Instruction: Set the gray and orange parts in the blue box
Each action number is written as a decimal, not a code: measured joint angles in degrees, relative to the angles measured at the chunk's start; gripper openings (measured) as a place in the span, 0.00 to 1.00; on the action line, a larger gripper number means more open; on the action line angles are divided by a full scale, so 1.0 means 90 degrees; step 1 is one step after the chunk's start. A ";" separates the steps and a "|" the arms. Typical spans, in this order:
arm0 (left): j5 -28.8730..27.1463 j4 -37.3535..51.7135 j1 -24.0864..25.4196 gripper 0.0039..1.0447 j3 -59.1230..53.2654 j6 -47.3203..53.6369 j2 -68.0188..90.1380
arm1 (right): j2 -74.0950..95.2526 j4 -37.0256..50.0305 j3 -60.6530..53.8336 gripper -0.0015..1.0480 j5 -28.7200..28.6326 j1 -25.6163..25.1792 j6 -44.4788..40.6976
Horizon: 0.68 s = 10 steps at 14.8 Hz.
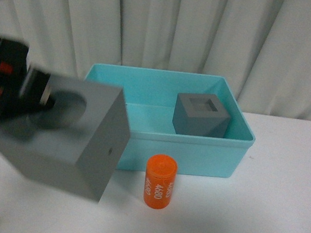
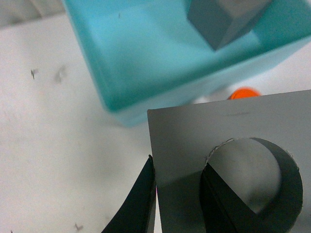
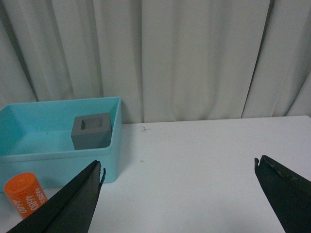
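My left gripper point(image 1: 35, 99) is shut on the gray cube with the round recess point(image 1: 62, 133) and holds it tilted above the table, left of the blue box point(image 1: 196, 158). In the left wrist view one finger point(image 2: 141, 199) presses the cube's point(image 2: 194, 141) outer side and the other sits inside the recess. The gray cube with the square recess point(image 1: 201, 115) rests inside the box at its right; it also shows in the right wrist view point(image 3: 91, 131). The orange cylinder point(image 1: 160, 182) stands on the table before the box. My right gripper point(image 3: 179, 167) is open and empty over bare table.
A white curtain point(image 1: 177, 28) hangs behind the white table point(image 1: 267, 221). The box point(image 3: 58, 162) and orange cylinder point(image 3: 23, 195) lie to one side of the right gripper. Small dark marks dot the table in the left wrist view.
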 joint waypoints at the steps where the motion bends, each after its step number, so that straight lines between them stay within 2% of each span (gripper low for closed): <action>1: -0.0053 0.0024 -0.0153 0.20 0.0534 -0.0075 0.0168 | 0.0000 0.0002 0.0000 0.94 0.0000 0.0000 0.0000; 5: -0.0617 0.0083 -0.0777 0.19 0.2596 -0.0595 0.2217 | 0.0000 0.0000 0.0000 0.94 0.0000 0.0000 0.0000; 10: -0.1217 0.0095 -0.0588 0.19 0.4182 -0.1134 0.3881 | 0.0000 0.0000 0.0000 0.94 0.0000 0.0000 0.0000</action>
